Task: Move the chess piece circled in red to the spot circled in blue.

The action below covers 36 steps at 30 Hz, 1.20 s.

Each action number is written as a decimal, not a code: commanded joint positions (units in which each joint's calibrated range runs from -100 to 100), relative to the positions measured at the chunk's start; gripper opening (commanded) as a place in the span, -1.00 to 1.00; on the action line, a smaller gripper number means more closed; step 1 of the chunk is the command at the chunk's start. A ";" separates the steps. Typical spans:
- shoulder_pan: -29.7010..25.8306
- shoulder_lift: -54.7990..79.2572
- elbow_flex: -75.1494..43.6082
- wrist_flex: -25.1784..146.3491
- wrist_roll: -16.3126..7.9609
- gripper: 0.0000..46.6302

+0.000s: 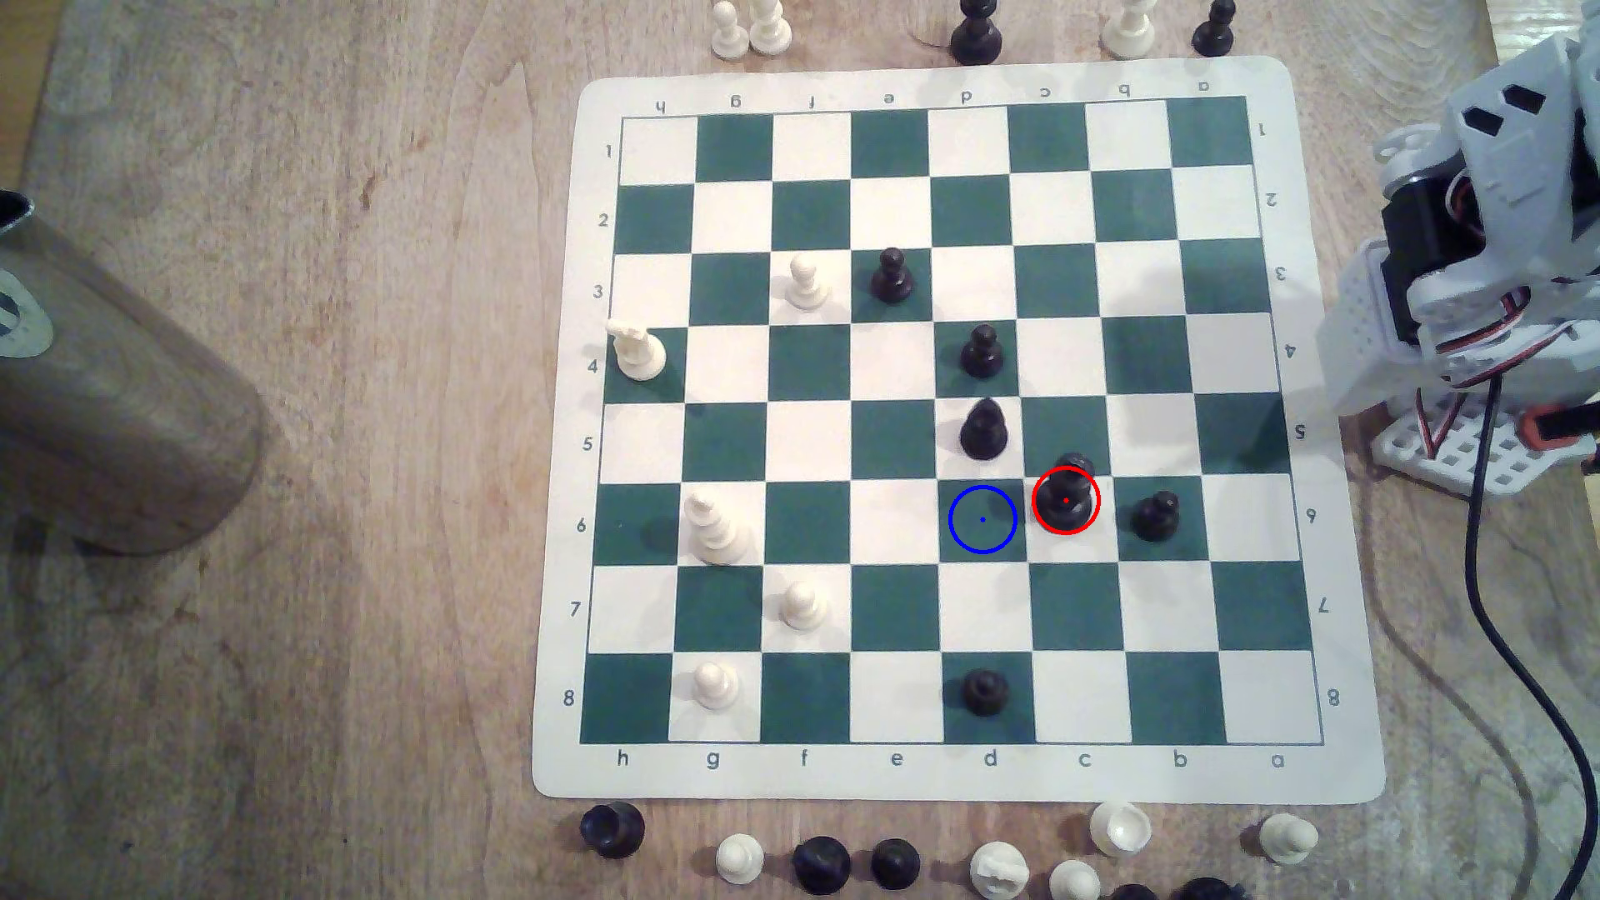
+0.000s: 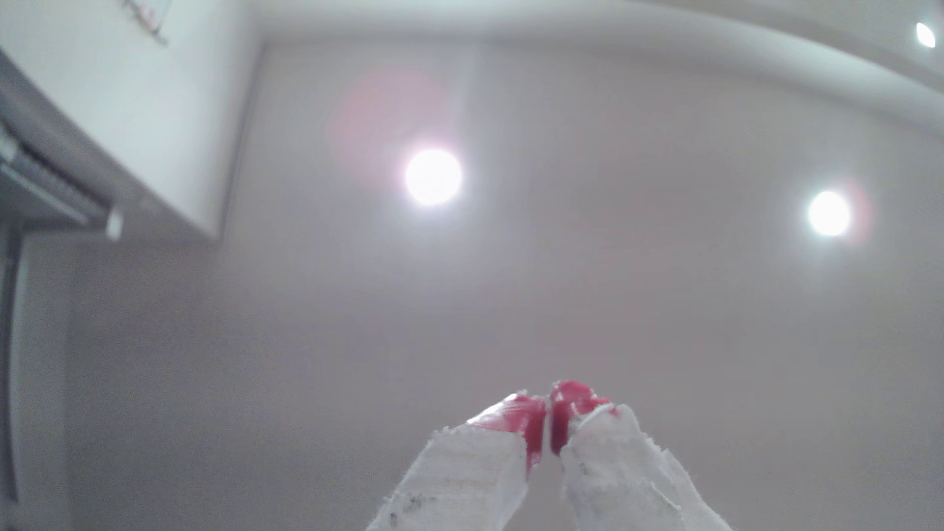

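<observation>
Wood-grain table (image 1: pixel 303 606) carries a green-and-white chessboard (image 1: pixel 944 770); the chess piece (image 1: pixel 1067 498) stands upright on the white square just beside the spot (image 1: pixel 982 519), toward the exterior view's right. Pointing at the ceiling, the gripper (image 2: pixel 549 424) has its red-tipped jaws pressed together, empty

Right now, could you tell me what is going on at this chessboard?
Nothing has been moved yet. The black chess piece still stands in the red ring, beside the blue-ringed green spot. The arm is folded up off the board at the exterior view's right. Its gripper is shut, empty, and pointing at the ceiling.
</observation>
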 commanded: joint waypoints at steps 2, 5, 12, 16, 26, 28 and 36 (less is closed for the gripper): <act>0.64 -0.20 1.26 -0.87 0.10 -0.99; 1.42 -0.11 1.17 1.84 0.10 -0.99; -0.22 -0.11 -7.17 29.76 0.10 -0.99; -1.16 -0.11 -15.14 48.19 -0.15 -0.99; -1.00 -0.11 -39.62 101.10 -0.34 -0.99; -0.61 0.23 -44.88 115.59 -0.39 -0.99; 3.85 2.69 -53.40 143.03 -0.39 -0.91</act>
